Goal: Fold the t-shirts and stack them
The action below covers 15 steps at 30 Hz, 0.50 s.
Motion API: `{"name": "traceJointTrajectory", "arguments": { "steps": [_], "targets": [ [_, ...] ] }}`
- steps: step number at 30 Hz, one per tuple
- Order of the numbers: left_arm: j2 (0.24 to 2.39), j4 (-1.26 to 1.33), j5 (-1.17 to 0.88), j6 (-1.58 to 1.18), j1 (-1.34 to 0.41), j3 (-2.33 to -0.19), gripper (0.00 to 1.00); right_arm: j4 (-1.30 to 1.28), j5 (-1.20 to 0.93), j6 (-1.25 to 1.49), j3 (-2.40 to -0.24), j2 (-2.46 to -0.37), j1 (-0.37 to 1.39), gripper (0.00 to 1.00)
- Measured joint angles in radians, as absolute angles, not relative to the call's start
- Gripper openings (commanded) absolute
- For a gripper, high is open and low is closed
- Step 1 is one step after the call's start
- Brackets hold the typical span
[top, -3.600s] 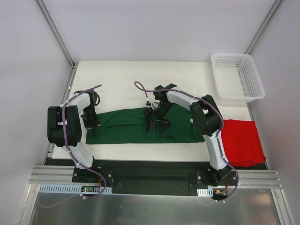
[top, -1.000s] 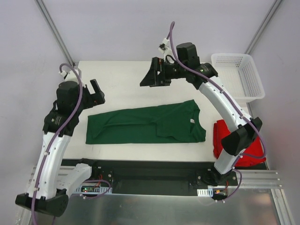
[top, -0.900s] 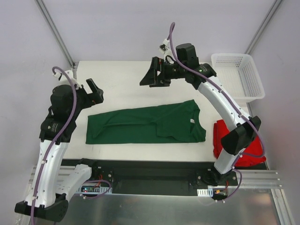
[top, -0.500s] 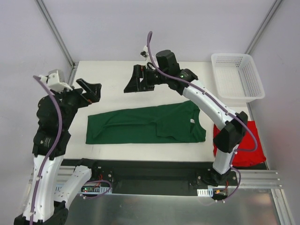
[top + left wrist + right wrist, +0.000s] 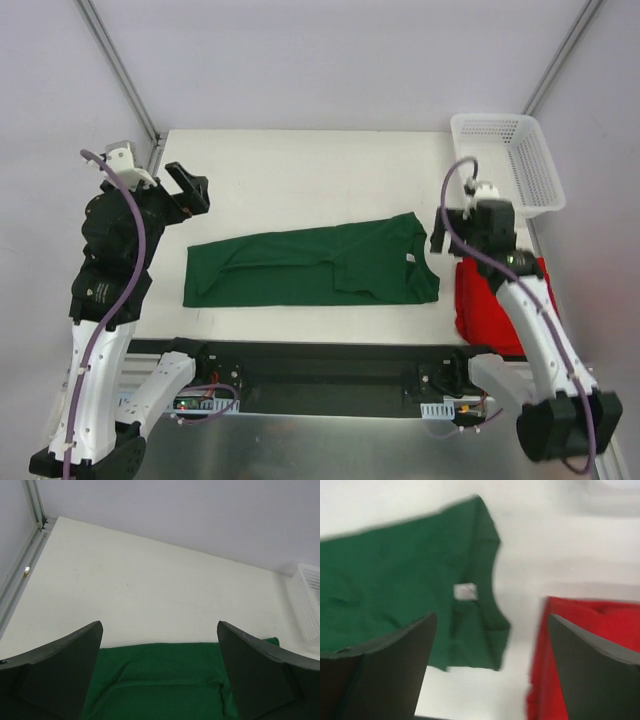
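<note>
One green t-shirt crosswise, collar right

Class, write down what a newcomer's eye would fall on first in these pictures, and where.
A dark green t-shirt lies folded into a long band mid-table. A bright red t-shirt sits at the near right edge, partly hidden by the right arm; a white basket stands in the far right corner.

Open tabletop was seen beyond the green t-shirt, bounded at the far right corner by the white basket.
</note>
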<state>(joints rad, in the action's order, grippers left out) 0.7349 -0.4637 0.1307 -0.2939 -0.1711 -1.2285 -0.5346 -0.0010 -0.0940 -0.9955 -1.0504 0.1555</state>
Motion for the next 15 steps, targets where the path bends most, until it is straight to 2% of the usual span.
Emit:
{"name": "traceJointTrajectory", "arguments": {
  "steps": [2, 4, 10, 15],
  "targets": [
    [0.758, -0.466, 0.113, -0.295, -0.171, -1.221, 0.99, -0.408, 0.064, -0.197, -0.743, -0.879, 0.146, 0.96],
    [0.767, -0.47, 0.093, -0.295, -0.171, -1.201, 0.99, -0.25, 0.061, -0.262, -0.579, -0.81, 0.136, 0.96],
    [0.773, -0.494, 0.039, -0.296, -0.171, -1.179, 0.99, 0.162, -0.012, -0.33, -0.466, -1.156, 0.057, 0.96],
    [0.782, -0.498, 0.001, -0.292, -0.171, -1.179, 0.99, 0.38, -0.044, -0.327, -0.428, -1.3, 0.014, 0.96]
  ]
}}
